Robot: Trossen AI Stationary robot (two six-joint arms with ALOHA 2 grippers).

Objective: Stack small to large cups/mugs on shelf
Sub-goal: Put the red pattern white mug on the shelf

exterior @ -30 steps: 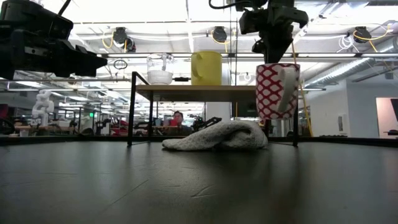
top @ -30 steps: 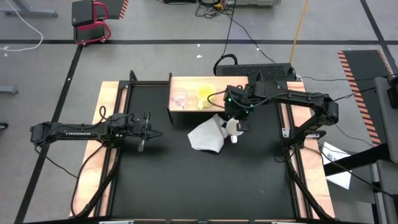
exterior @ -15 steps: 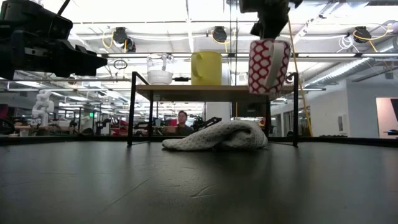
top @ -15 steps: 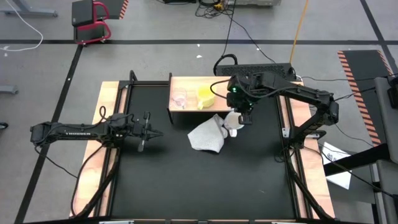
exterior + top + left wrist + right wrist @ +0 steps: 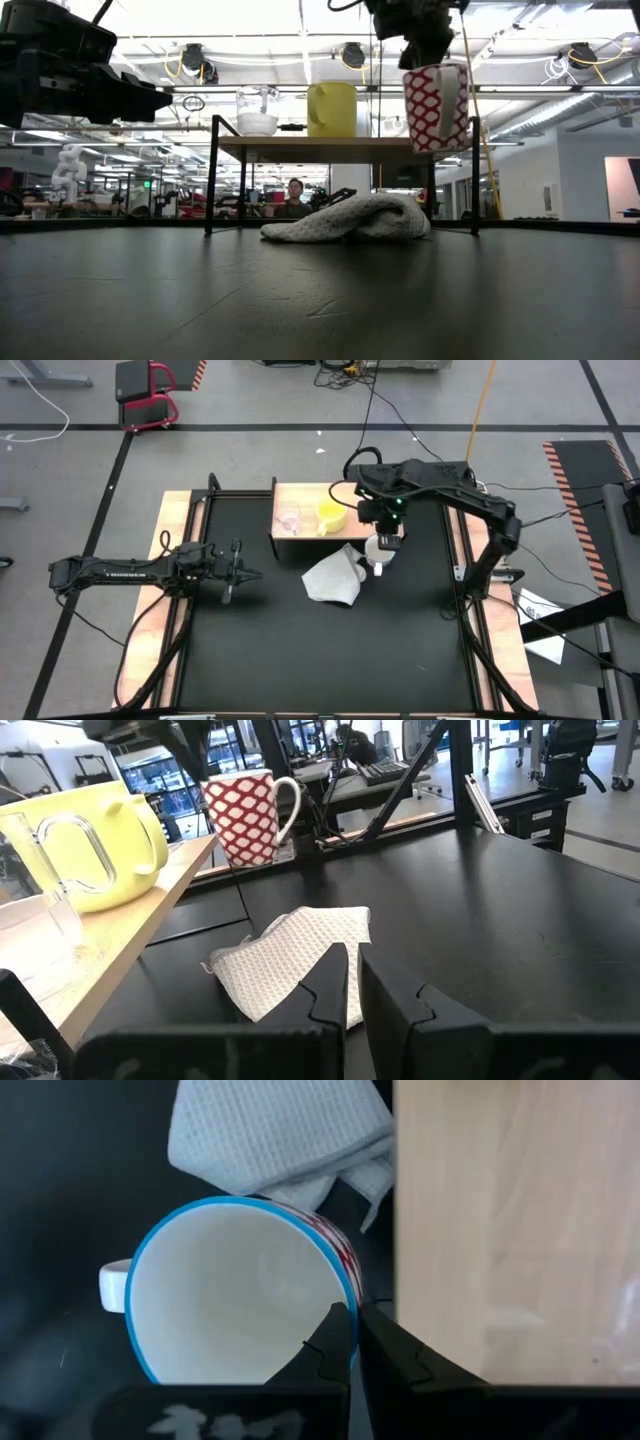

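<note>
1. We see the black tabletop (image 5: 300,650), matte and flat, framed by pale wood edges.
2. The left arm (image 5: 120,571) stretches in from the left over the table's left side, with white "TROSSEN" lettering legible on its dark casing; its left gripper (image 5: 232,572) hangs above the bare table, and in its wrist view the two dark fingers (image 5: 325,990) sit almost together with only a thin slit between them, holding nothing.
3. The shelf (image 5: 310,500) stands at the far middle of the table: a smooth light-wood rectangular top on thin dark legs.
4. The grey-white cloth (image 5: 333,578), waffle-textured and crumpled, lies on the table just near of the shelf.
5. The right gripper (image 5: 384,538) hangs off the shelf's near right corner, its fingers (image 5: 335,1342) pinched on the rim of the white patterned mug (image 5: 436,106), one inside and one outside.
6. That mug is glossy ceramic, with a red lattice pattern, a blue rim and a white handle; it hangs in the air, slightly tilted, its base about level with the shelf top, beside the shelf's edge.
7. The yellow cup (image 5: 332,109), opaque and rounded, stands on the shelf.
8. The tiny clear glass cup (image 5: 257,111) stands on the shelf left of the yellow one.
</note>
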